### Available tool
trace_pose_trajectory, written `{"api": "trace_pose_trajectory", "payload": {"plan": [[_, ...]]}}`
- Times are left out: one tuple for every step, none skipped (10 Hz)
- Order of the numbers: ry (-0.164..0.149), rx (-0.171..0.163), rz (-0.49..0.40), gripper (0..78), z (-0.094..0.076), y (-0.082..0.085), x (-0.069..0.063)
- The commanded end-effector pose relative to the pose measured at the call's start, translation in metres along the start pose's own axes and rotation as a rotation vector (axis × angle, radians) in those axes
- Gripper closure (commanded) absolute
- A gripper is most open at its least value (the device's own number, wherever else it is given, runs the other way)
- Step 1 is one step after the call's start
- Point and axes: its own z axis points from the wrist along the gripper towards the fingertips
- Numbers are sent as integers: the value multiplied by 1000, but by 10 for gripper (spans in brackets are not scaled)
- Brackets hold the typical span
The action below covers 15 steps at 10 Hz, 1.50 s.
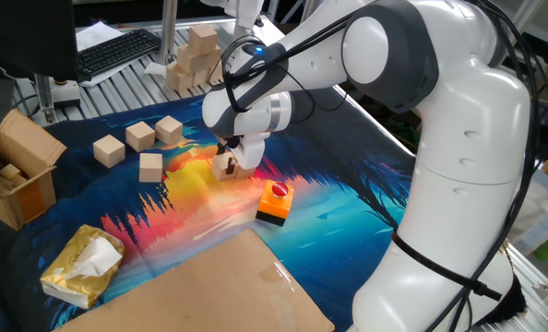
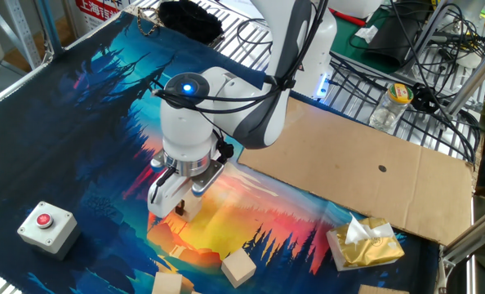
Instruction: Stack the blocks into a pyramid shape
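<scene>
Holding one of the blocks (image 1: 224, 165) between my fingers (image 1: 240, 157), low over the yellow patch of the mat on the tabletop (image 1: 366, 212), I judge it light, rigid and dry, plain wood that will not give or crush, with flat faces that grip well so long as I pinch two opposite sides squarely near the middle; a corner hold would let it twist. Four more blocks lie loose to my side: three in a loose row (image 1: 139, 136) and one just in front of them (image 1: 150, 167), well apart from the one I carry. The one fixed view shows the block itself in my grip and the spare blocks; the other fixed view shows it too, partly behind my gripper (image 2: 171, 198), and two blocks (image 2: 237, 267) near the mat's edge.
</scene>
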Motion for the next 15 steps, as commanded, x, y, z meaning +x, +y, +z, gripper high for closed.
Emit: {"api": "trace_pose_trajectory", "payload": {"plan": [[-1,6,-6,1,0,0,-1],[-1,6,-6,1,0,0,-1],[-1,6,-6,1,0,0,-1],[-1,6,-6,1,0,0,-1],[-1,6,-6,1,0,0,-1],[-1,6,-6,1,0,0,-1],[-1,6,-6,1,0,0,-1],[-1,6,-6,1,0,0,-1],[-1,6,-6,1,0,0,-1],[34,51,-118,1,-7,-1,0],[35,61,-160,1,-5,-3,-2],[34,62,-179,1,-4,-5,-4],[39,69,-179,1,-6,-5,-5],[40,75,-184,1,-8,-6,-4],[41,77,-191,1,-9,-7,-4]]}}
